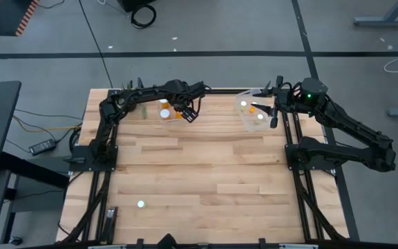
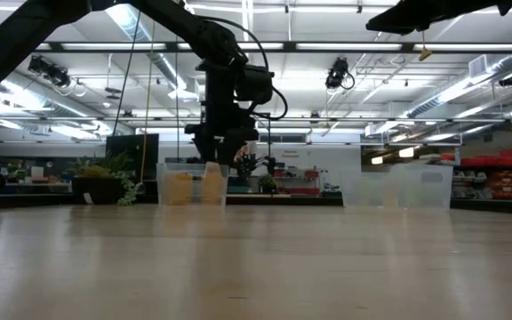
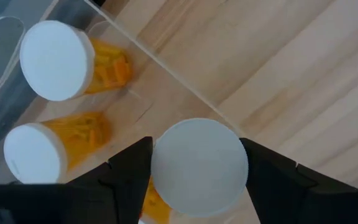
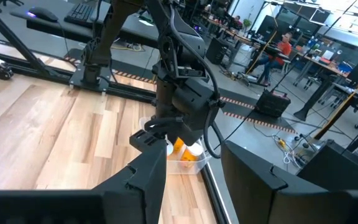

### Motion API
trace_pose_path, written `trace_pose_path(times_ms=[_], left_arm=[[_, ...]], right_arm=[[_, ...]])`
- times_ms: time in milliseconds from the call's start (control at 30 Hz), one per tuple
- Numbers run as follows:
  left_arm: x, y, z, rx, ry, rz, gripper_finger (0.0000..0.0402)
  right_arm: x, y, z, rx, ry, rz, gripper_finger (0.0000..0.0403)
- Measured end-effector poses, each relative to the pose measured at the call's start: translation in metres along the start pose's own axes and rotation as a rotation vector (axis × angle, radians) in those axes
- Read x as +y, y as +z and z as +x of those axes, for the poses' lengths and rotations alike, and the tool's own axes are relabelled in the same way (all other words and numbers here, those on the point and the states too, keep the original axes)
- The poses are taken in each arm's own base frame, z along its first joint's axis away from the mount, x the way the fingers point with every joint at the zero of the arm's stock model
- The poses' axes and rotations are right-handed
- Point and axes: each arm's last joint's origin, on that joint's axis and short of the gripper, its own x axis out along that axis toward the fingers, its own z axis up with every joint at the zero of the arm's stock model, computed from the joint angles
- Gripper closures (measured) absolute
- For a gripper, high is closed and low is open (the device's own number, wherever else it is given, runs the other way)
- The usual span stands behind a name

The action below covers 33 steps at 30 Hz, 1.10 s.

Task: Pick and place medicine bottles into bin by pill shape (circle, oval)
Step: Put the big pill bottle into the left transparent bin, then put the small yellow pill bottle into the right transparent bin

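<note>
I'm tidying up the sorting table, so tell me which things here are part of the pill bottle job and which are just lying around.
Part of the job:
- left bin, two bottles inside
- white-capped bottle between the left claw fingers over it
- right bin holding bottles, right claw raised
- lone bottle near the table's front edge

Just lying about:
- power brick on the floor
- coiled cable

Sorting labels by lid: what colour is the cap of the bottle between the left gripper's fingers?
White, on the bottle cap; clearest in the left wrist view.

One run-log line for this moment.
left hand: bottle between fingers, over left bin | bin: two bottles inside | right hand: waiting above right bin
</note>
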Motion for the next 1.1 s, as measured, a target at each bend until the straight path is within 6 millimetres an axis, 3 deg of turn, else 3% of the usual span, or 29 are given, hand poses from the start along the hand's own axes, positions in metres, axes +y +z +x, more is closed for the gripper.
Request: trace_pose_path(times_ms=[300,633,933,1100], left_arm=[[0.0,0.0,0.0,0.004,0.0,0.007,0.0126],[0.004,0.0,-0.01,0.013,-0.001,0.035,0.0122],[0.0,0.01,-0.061,-0.036,-0.017,0.084,0.013],[-0.021,0.001,-0.093,-0.053,-0.032,0.196,0.0148]], right_arm=[[0.0,0.0,0.0,0.0,0.0,0.001,0.0242],[0.0,0.0,0.0,0.0,0.0,0.0,0.0242],[0.0,0.0,0.0,0.001,0.0,0.001,0.0242],[0.0,-0.001,0.0,0.009,0.003,0.003,0.0242]])
